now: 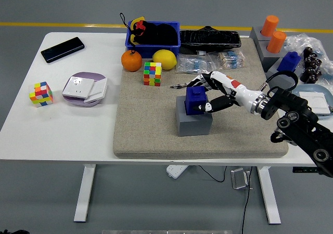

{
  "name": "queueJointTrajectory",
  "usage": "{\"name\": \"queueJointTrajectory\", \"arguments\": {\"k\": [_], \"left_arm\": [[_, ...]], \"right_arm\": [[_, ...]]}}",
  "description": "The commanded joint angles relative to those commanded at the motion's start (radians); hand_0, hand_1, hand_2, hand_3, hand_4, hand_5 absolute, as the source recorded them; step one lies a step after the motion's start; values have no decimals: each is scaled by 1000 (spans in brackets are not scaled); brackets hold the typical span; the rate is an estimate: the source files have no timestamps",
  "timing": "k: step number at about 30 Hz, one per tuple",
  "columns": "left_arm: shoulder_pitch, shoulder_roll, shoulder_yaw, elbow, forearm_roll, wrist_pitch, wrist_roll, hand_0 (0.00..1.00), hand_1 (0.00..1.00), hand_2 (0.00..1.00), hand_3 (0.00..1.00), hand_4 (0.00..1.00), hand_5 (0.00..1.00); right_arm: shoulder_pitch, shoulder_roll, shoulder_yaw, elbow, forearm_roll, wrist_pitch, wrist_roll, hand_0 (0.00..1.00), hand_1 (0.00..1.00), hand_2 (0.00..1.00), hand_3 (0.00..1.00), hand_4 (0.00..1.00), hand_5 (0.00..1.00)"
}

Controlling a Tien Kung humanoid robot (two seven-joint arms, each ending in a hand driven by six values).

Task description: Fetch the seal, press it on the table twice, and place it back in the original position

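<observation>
Seal (196,99) sits upright on top of the grey block (193,122) at the middle of the mat (151,130), and I have my right hand (210,93) closed around it from its right side, fingers above and thumb below. My left arm is out of view, so any lift goes straight up off the block. It looks like a small, deep-blue, boxy stamp with a knob on top.

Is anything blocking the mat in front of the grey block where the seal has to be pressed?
Nothing visible does. The right hand grips the blue seal on the grey block, and the beige mat just in front of the block is bare.
</observation>
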Motion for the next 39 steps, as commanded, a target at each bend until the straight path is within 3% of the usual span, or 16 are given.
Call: {"name": "queueJointTrajectory", "arguments": {"k": [11, 12, 17, 18, 23, 24, 29, 30, 35, 36, 39], "left_arm": [[1, -1, -3, 0, 3, 0, 1, 723, 696, 682, 750, 695, 249], [0, -1, -3, 0, 3, 0, 1, 724, 696, 682, 750, 695, 248], [-1, 0, -2, 0, 2, 0, 1, 724, 696, 682, 750, 695, 248], [-1, 0, -2, 0, 3, 0, 1, 723, 694, 682, 750, 695, 249], [1, 0, -4, -1, 4, 0, 2, 723, 694, 682, 750, 695, 249], [1, 0, -3, -1, 3, 0, 1, 723, 696, 682, 750, 696, 250], [0, 3, 2, -1, -6, 0, -2, 723, 696, 682, 750, 696, 250], [-1, 3, 1, 0, -6, 0, -1, 725, 695, 682, 750, 695, 250], [-1, 4, 8, 0, -16, 1, -4, 725, 695, 682, 750, 695, 250], [-1, 4, 11, 0, -20, 1, -5, 724, 696, 683, 750, 696, 250], [-3, 6, 16, 0, -26, 2, -7, 724, 696, 683, 750, 696, 250]], "right_arm": [[0, 0, 1, 0, -5, 7, 0, 730, 726, 749, 747, 978, 2], [0, 0, 1, 0, -7, 8, 0, 789, 775, 789, 783, 991, 2], [-1, -4, 17, -2, -18, 33, -1, 789, 775, 789, 783, 991, 2], [-1, -5, 20, -2, -17, 36, -1, 928, 921, 897, 910, 998, 254], [-11, -18, 55, 0, -25, 63, -9, 928, 921, 897, 910, 998, 254], [-15, -24, 67, 2, -30, 71, -14, 989, 965, 957, 979, 998, 396], [-45, -71, 122, 6, -38, 97, -35, 989, 965, 957, 979, 998, 396], [-53, -81, 134, 7, -39, 102, -39, 998, 990, 986, 998, 998, 477], [-125, -142, 232, 25, -61, 145, -69, 998, 990, 986, 998, 998, 477], [-137, -150, 250, 28, -68, 153, -74, 998, 998, 998, 998, 998, 545], [-198, -183, 334, 36, -92, 172, -89, 998, 998, 998, 998, 998, 545]]}}
